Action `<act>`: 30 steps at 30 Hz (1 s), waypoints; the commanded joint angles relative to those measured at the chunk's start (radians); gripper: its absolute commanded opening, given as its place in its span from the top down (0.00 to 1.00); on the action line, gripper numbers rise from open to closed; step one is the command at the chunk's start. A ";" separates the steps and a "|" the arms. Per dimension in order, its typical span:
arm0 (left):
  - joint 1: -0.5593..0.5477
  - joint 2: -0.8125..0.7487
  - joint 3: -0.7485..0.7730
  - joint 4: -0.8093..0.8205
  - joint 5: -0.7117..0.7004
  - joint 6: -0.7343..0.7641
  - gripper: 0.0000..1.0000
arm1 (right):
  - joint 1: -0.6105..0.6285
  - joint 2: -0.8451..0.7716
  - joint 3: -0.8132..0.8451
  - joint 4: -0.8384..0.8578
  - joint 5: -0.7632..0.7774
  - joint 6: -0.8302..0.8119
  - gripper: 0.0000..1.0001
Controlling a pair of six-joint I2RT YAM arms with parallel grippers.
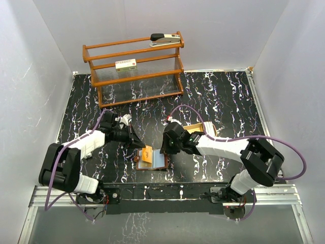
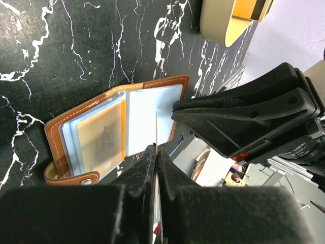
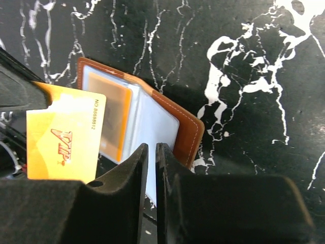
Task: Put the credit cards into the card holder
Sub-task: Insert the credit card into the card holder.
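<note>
Lying open on the black marbled table [image 1: 223,101] close to its near edge, between the two arms, the card holder [image 2: 56,127] has its clear sleeves facing up. The left gripper [image 2: 156,151] is clamped on a yellow credit card [image 3: 63,132], held on edge just above the wallet. The right gripper [image 3: 151,152] reaches in from the right with its fingers drawn to a slit. It is still slightly open and not yet pinching the wallet.

The likely trouble is the card's corner missing the pocket mouth and riding over the plastic. It could also shove the light wallet along the table if the right side's hold slips. The two grippers are very near each other, so a tilt could knock them together.

One sleeve on the left already holds an orange card [image 2: 99,134]. Farther right, a shallow tan tray [image 2: 213,25] contains another orange card [image 2: 249,7]. At the far edge, a wooden rack [image 1: 134,66] carries a stapler [image 1: 165,39] on top and a white box [image 1: 126,64] on a shelf.
</note>
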 commanded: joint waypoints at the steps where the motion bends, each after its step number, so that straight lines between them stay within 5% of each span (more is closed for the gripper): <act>1: -0.004 0.032 -0.007 0.041 0.066 0.003 1.00 | 0.003 0.014 0.028 -0.012 0.057 -0.033 0.90; 30: -0.058 0.214 0.015 0.084 0.055 0.052 1.00 | 0.004 0.074 -0.020 0.029 0.075 -0.043 0.93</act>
